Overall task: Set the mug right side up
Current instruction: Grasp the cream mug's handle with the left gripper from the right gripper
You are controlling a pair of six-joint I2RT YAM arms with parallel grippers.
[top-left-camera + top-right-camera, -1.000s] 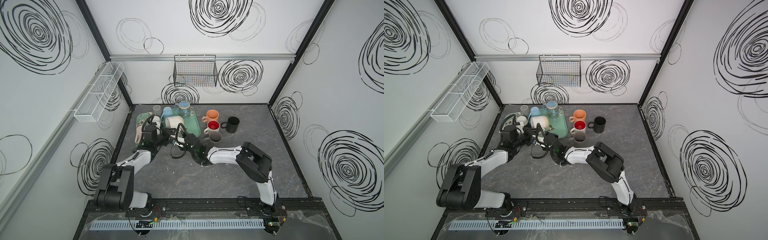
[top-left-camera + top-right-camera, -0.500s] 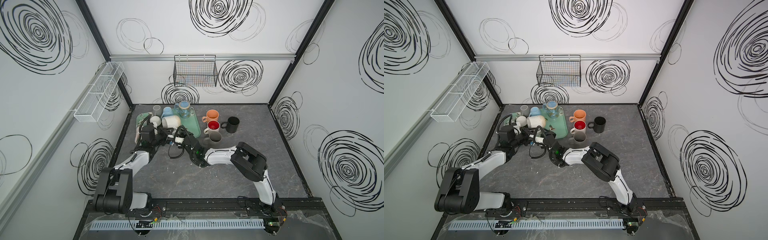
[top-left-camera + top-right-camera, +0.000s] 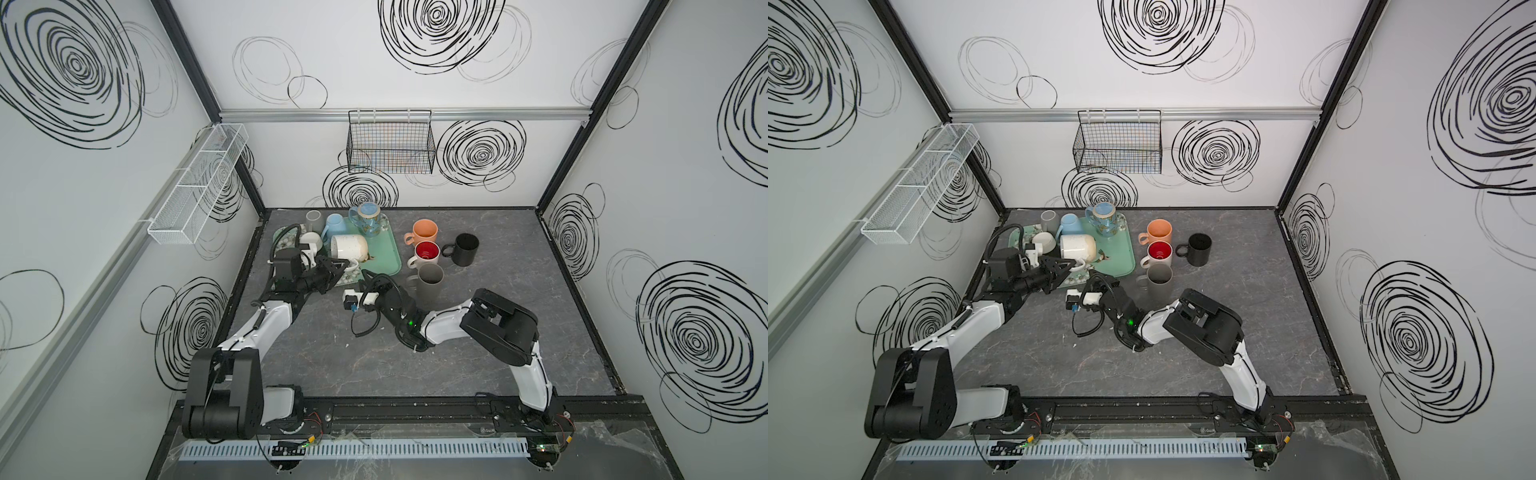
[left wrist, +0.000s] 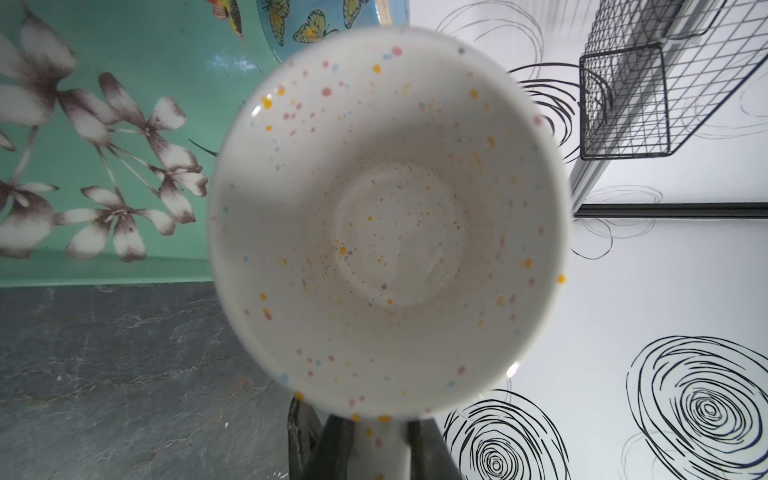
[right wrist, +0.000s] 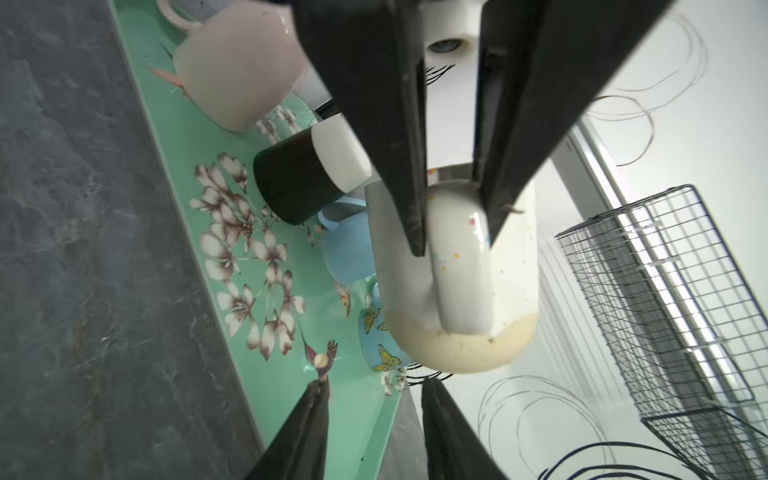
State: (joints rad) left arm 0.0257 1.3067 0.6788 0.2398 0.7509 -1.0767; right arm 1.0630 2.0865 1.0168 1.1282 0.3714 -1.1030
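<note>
In both top views: right end effector (image 3: 368, 277) drawn back from speckled mug (image 3: 349, 247), jaws apart, empty. Mug gripped in left end effector (image 3: 345, 263), on side just beyond fingertips, over green tray (image 3: 398, 259); quarter-turn judged remaining.
Left wrist: mug mouth faced squarely.
Right wrist: handle (image 5: 457, 232) pinched ahead.
Grey marbled desk (image 3: 498, 332), swirl-painted walls (image 3: 478, 83), wire basket (image 3: 390, 145).

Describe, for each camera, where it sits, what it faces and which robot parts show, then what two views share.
Both top views: overhead, looking down on the table; left arm and right arm show whole.
Left wrist: on the left arm, looking into the mug; left end effector shows, shut on its handle.
Right wrist: on the right arm, facing the mug's side and the tray; right end effector shows, open, and the left one.
Shared: both wrist views show mug, tray, basket.
</note>
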